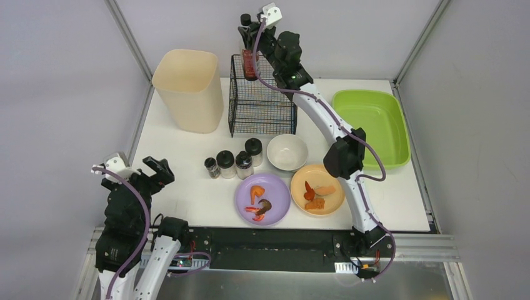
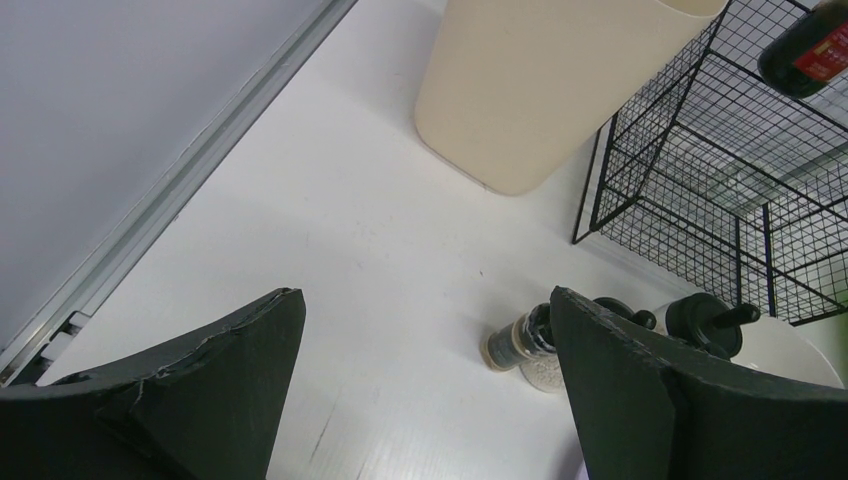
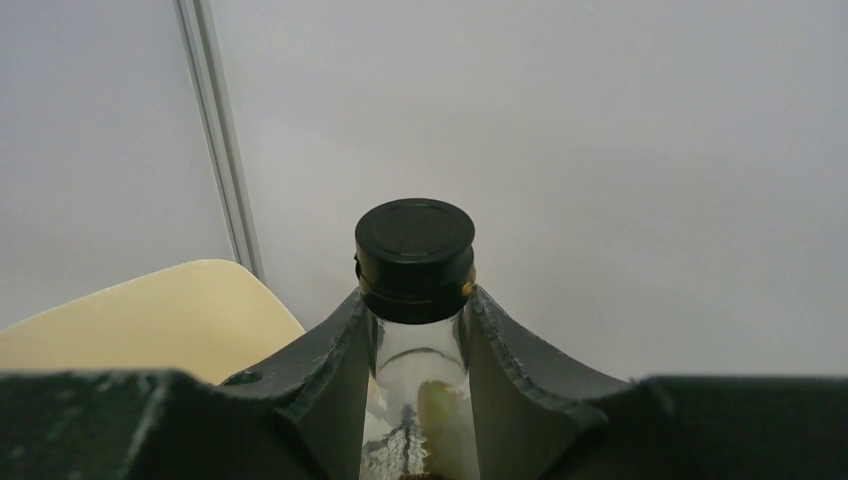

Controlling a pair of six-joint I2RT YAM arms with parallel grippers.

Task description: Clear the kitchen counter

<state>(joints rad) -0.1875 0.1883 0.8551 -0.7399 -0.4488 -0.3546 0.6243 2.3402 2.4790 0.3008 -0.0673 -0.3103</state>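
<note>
from the right wrist camera, the bottle (image 3: 415, 245) is showing only its black cap and clear glass neck. everything lower is sitting hidden behind the right gripper (image 3: 418, 330), whose two fingers are clamping tight on that neck. from above, the bottle is hanging upright at the far left corner of the black wire basket (image 1: 262, 103); whether it is touching the wire, i cannot tell. its red label is carrying pale writing, too small to read, and the left wrist camera is cutting the bottle off at the frame's corner.

the left gripper (image 1: 159, 170) is hovering over the near left part of the kitchen counter (image 1: 187, 156), jaws spread wide and gripping nothing. in its own view, its right finger is covering part of the black-lidded spice jars (image 1: 225, 164), four of them clustering mid-counter.

the white counter is stretching between grey walls. a cream bin (image 1: 187, 87) is standing far left, just beside the basket, and a lime-green tub (image 1: 369, 125) is sitting far right. nearer are a white bowl (image 1: 287, 152), a purple plate (image 1: 278, 190) and an orange plate (image 1: 334, 203). the plates are holding orange and dark scraps i cannot name.
</note>
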